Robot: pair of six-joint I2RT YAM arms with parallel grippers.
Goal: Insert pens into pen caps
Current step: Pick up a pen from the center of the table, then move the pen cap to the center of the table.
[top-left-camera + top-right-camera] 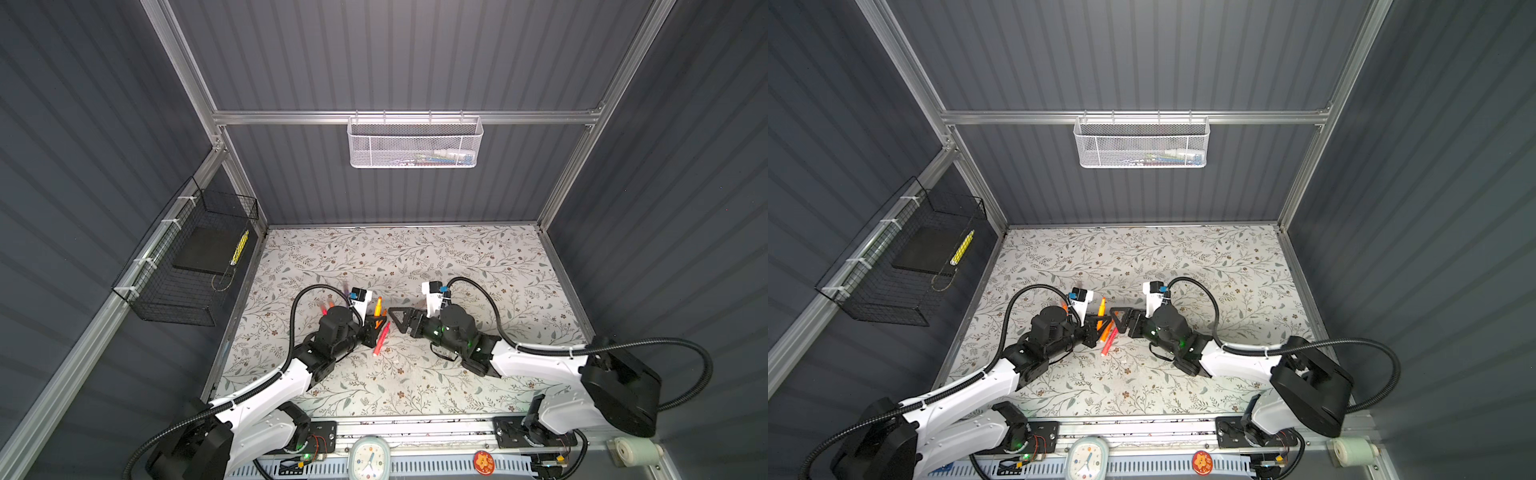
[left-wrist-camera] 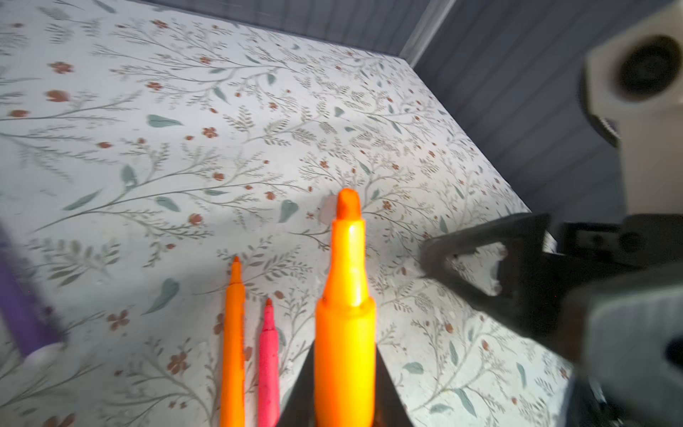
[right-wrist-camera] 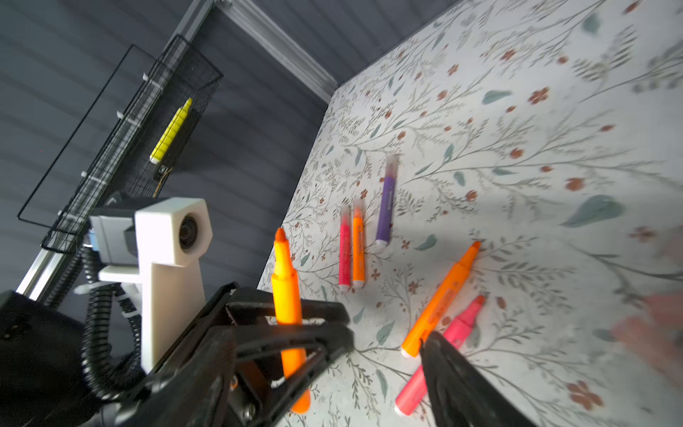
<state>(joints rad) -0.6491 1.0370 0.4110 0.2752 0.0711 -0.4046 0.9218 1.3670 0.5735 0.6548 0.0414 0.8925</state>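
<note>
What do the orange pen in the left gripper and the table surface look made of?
Orange pen: probably smooth glossy plastic, judging by the bright highlight along its barrel; its tip looks matte, perhaps felt. Table surface: flat covering printed with a floral pattern, low sheen; vinyl or paper, cannot tell.

The floral-patterned tabletop (image 1: 415, 257) is enclosed by dark grey ribbed walls (image 1: 395, 54) — a white mesh basket (image 1: 415, 143) is hung on the back rail (image 1: 270, 118), a black wire basket (image 1: 174, 309) on a side wall.
</note>
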